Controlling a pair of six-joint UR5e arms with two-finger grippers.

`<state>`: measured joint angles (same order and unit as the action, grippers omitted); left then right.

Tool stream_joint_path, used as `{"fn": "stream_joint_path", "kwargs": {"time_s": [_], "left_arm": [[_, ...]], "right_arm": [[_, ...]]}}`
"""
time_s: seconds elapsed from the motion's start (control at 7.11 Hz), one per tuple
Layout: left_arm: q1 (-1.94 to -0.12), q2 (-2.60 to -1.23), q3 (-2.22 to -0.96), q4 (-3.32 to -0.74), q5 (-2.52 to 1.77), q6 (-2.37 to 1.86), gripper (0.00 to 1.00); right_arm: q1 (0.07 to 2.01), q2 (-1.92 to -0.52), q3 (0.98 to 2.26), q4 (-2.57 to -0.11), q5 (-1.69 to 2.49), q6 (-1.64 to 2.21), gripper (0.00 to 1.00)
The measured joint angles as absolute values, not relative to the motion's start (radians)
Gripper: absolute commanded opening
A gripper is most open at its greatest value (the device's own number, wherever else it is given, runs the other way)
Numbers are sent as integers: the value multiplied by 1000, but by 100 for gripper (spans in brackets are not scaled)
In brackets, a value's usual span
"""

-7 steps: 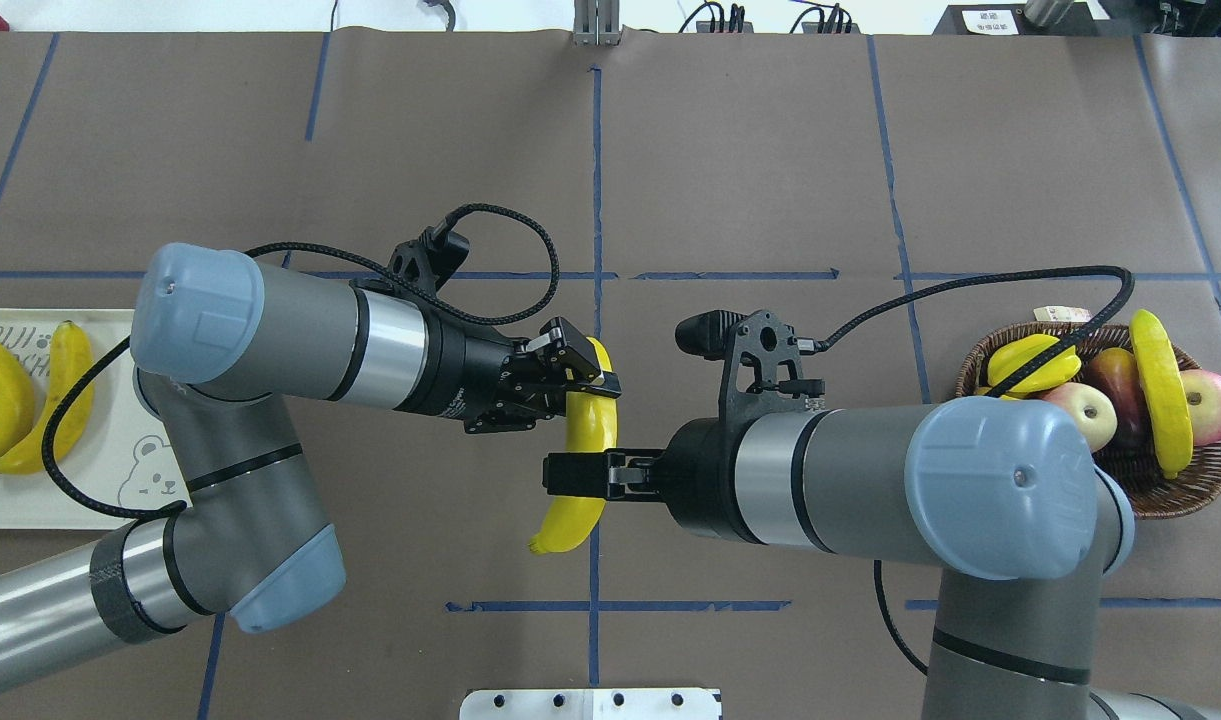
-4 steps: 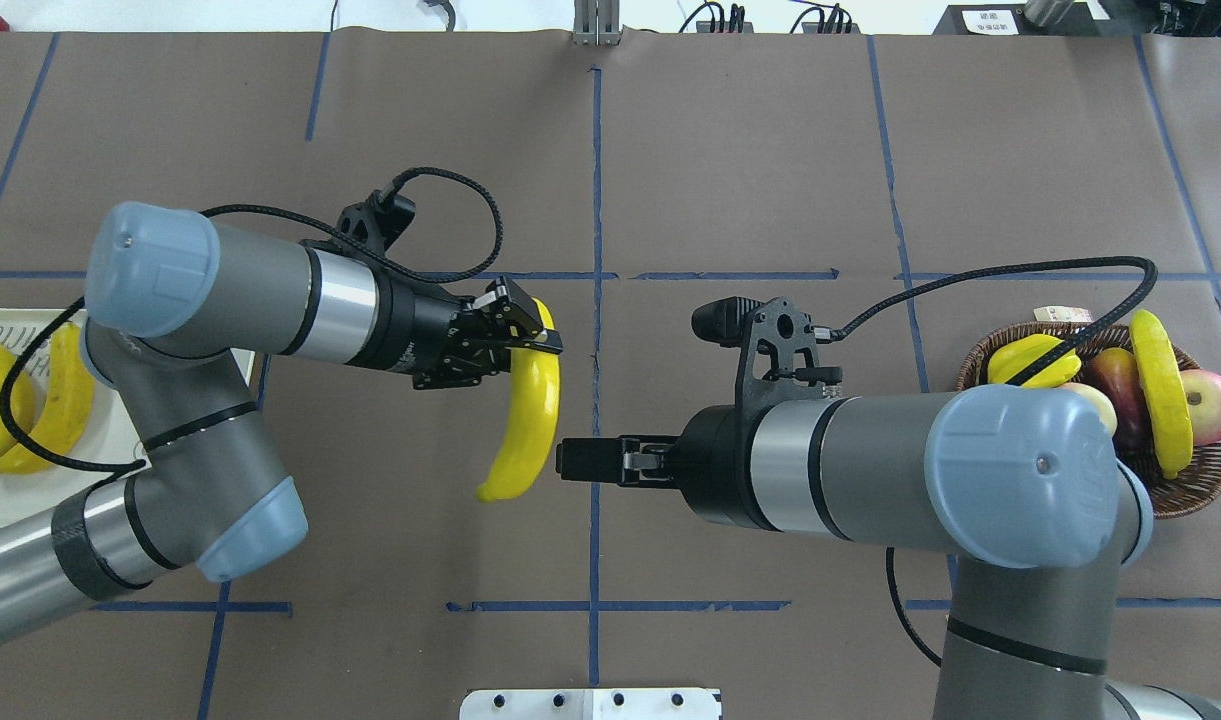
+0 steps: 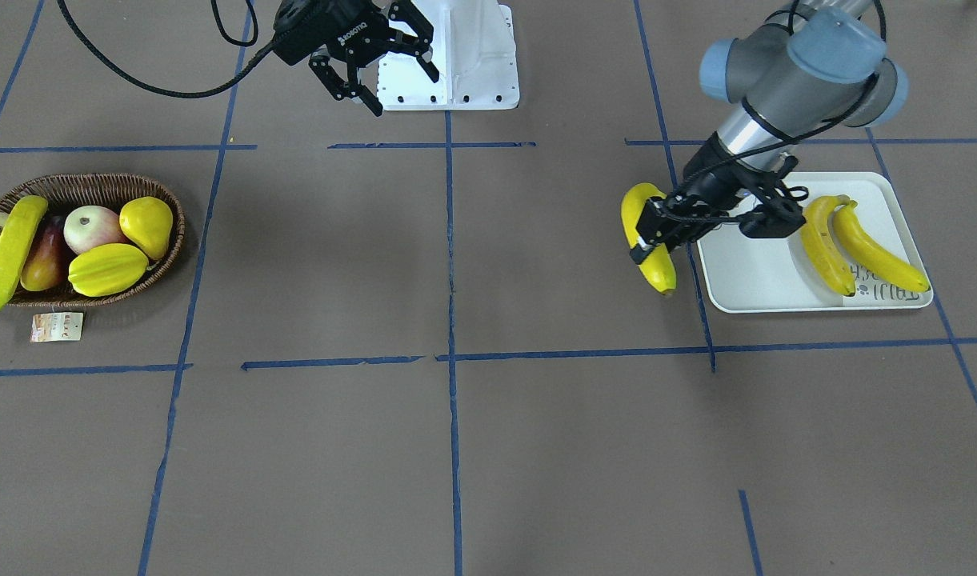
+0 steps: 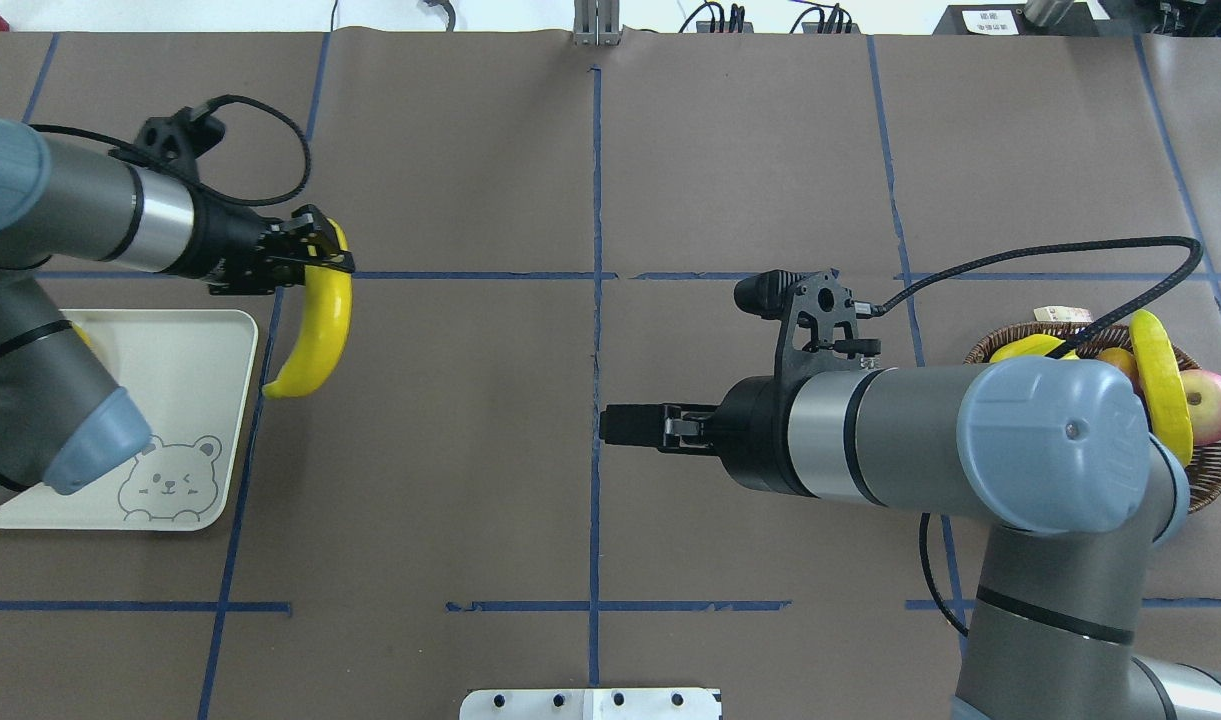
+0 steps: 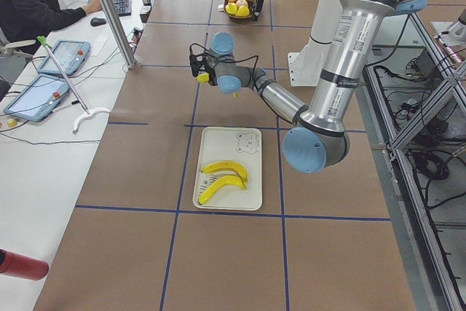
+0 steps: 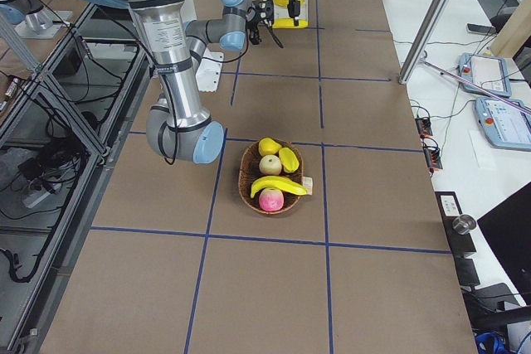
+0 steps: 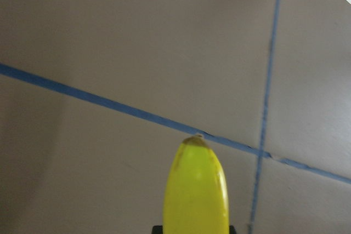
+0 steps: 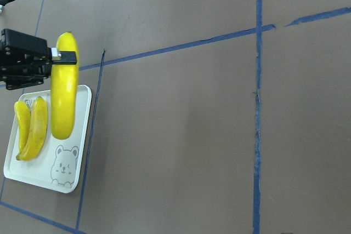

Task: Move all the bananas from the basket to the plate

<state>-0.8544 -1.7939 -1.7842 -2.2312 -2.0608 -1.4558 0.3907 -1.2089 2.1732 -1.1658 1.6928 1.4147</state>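
On the overhead view my left gripper (image 4: 322, 262) has its fingers clenched on the upper end of a banana (image 4: 322, 325). The banana curves down beside the plate (image 4: 195, 370), and its lower tip sits right at the plate edge that faces the middle of the table (image 4: 590, 150). My own left arm covers the plate's outer half there. The front-facing camera fills that in: two bananas (image 3: 826, 248) lie side by side on the plate, touching at one end. It also shows the held banana over the table, just beside the plate rather than above it. The left wrist camera gives me only the banana's tip and blue tape (image 7: 109, 102) on the table beyond.

The right gripper (image 3: 404, 90) is edge-on from overhead, so I cannot judge it there. From the front, its fingers are spread wide with nothing between them, near the white base (image 3: 476, 48).

The basket (image 3: 96, 182) is partly behind my right arm's elbow from overhead. From the front I see it whole. A fourth banana (image 3: 8, 252) lies across the other fruit, one end poking over the rim, beside a starfruit (image 3: 108, 270) and an apple (image 3: 88, 228).
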Motion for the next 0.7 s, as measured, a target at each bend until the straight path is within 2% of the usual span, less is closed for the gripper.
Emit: {"fn": "stream_joint_path", "kwargs": {"time_s": [0.28,0.56,0.7], "left_arm": [[-891,-1625,-1770,-2223,-2027,-1331,0],[-895,-1539,-1757,-2223,-2012,-1307,0],[-895,-1521,-1756,-2222,-2008,-1306,33]], "right_arm": [[406,-1242,2175,-1166,1686,1415,100],[435,-1308,2196,-1166,1693,1414,100],[450,-1327,2207,-1166,1701,1413,100]]}}
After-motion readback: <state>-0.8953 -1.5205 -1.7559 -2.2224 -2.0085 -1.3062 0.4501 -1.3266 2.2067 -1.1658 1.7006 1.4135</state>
